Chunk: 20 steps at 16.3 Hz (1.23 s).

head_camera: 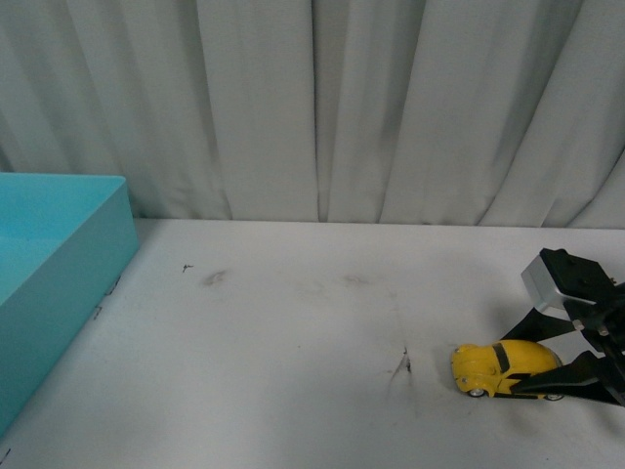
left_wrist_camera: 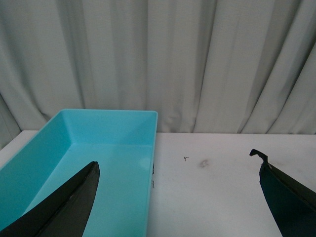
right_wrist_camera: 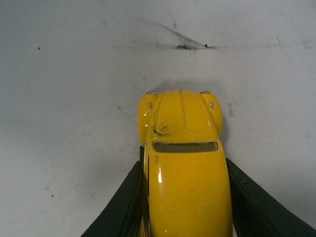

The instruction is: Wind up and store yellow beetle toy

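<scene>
The yellow beetle toy (head_camera: 500, 367) rests on its wheels on the white table (head_camera: 293, 371) at the right front, nose pointing left. My right gripper (head_camera: 532, 369) is shut on it, one black finger on each flank. The right wrist view looks down the toy's (right_wrist_camera: 182, 163) roof and hood, with black fingers (right_wrist_camera: 123, 207) pressed against both sides. My left gripper (left_wrist_camera: 177, 197) is out of the front view; in its own wrist view it stands open and empty, fingers (left_wrist_camera: 69, 202) spread wide above the table and the bin's edge.
A turquoise bin (head_camera: 59, 283) stands at the table's left edge, open and empty inside (left_wrist_camera: 103, 148). A white curtain (head_camera: 312, 107) hangs behind the table. Dark scuff marks (head_camera: 402, 366) lie just left of the toy.
</scene>
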Each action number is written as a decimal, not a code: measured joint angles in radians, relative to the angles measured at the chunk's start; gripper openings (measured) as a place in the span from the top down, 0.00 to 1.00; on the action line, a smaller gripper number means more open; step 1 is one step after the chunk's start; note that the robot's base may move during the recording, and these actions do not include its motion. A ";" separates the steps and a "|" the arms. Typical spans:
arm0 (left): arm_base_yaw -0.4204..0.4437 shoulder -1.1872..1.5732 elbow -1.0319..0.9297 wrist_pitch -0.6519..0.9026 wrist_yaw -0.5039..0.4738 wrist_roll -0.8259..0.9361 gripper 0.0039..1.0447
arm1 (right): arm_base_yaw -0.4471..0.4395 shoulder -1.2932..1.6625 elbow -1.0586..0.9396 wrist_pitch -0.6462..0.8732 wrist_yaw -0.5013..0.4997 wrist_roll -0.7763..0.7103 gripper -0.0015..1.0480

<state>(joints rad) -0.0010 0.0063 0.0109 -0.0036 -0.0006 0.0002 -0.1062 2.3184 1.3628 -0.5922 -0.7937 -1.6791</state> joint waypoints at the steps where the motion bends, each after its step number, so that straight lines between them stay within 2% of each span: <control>1: 0.000 0.000 0.000 0.000 0.000 0.000 0.06 | -0.015 -0.003 -0.011 -0.004 -0.004 -0.019 0.60; 8: 0.000 0.000 0.000 0.000 0.000 0.000 0.06 | -0.171 -0.018 -0.061 -0.034 -0.014 -0.054 0.60; 13: 0.000 0.000 0.000 0.000 0.000 0.000 0.06 | -0.215 -0.031 -0.075 -0.055 -0.005 -0.057 0.60; 15: 0.000 0.000 0.000 0.000 0.000 0.000 0.06 | -0.216 -0.030 -0.080 -0.081 0.031 -0.059 0.40; 17: 0.000 0.000 0.000 0.000 0.000 0.000 0.06 | -0.217 -0.030 -0.084 -0.091 0.035 -0.059 0.14; 18: 0.000 0.000 0.000 0.000 0.000 0.000 0.06 | -0.217 -0.030 -0.084 -0.092 0.035 -0.058 0.07; 20: 0.000 0.000 0.000 0.000 0.000 0.000 0.06 | -0.219 -0.030 -0.084 -0.096 0.035 -0.058 0.07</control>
<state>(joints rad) -0.0010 0.0063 0.0109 -0.0036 -0.0006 0.0002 -0.3248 2.2883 1.2789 -0.6884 -0.7589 -1.7374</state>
